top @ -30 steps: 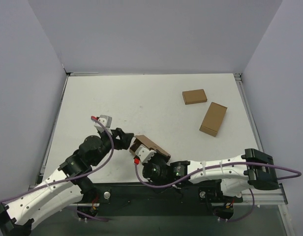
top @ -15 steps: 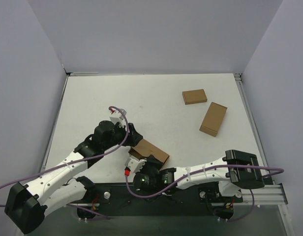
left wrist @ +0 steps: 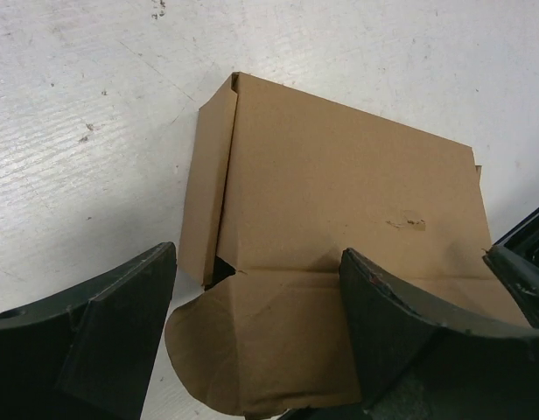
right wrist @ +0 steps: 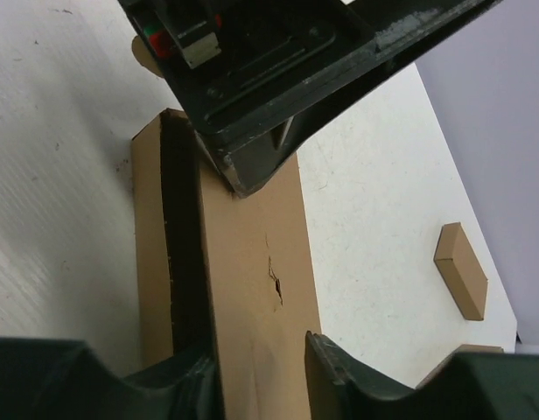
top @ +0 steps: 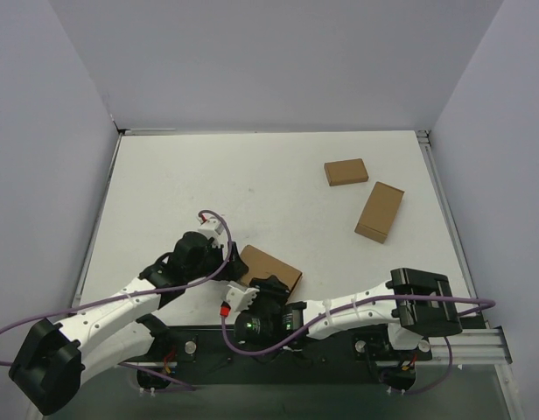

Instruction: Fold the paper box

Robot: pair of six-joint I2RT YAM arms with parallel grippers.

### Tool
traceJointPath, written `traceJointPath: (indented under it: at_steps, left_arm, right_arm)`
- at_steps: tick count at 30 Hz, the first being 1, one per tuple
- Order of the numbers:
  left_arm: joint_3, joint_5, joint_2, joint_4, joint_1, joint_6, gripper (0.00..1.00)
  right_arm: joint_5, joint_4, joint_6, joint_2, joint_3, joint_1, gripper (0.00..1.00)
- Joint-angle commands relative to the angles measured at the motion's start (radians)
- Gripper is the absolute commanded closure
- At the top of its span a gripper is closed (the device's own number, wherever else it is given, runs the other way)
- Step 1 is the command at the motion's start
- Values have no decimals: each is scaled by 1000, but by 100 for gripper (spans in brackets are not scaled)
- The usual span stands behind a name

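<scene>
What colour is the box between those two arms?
Plain brown cardboard box, no print; left wrist view shows it best.

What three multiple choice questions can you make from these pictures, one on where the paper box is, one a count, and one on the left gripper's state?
1. Where does the paper box lie on the table?
A. against the far wall
B. close to the near edge
C. on top of another box

2. How many smaller brown boxes lie on the right part of the table?
A. one
B. three
C. two

3. How does the left gripper stand?
A. open, straddling the paper box
B. shut on a small box
C. out of every view

Answers:
1 B: the top view shows it close to the table's near edge.
2 C: the top view shows one farther back and another just nearer.
3 A: its wrist view shows the jaws wide apart, with the cardboard between them.
</scene>
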Motion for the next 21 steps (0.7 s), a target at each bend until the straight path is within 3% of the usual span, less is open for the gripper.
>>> traceJointPath:
  at_steps: [1, 4, 13, 18, 21]
  left_arm:
    - [-7, -25, -3, 35, 3, 11, 17]
    - [-12, -34, 3, 36, 3, 21, 21]
    - [-30, -54, 16, 67, 0, 28, 28]
    - [-32, -51, 5, 83, -2, 33, 26]
    - [-30, -57, -4, 84, -2, 35, 25]
  right_arm:
    - [19, -81, 50, -23, 48, 13, 52]
    - [-16, -119, 86, -66, 54, 20, 38]
    - [-232, -208, 309, -302, 39, 16, 28]
    - [-476, -202, 576, -417, -37, -226, 32]
    - [-568, -146, 632, -451, -116, -304, 34]
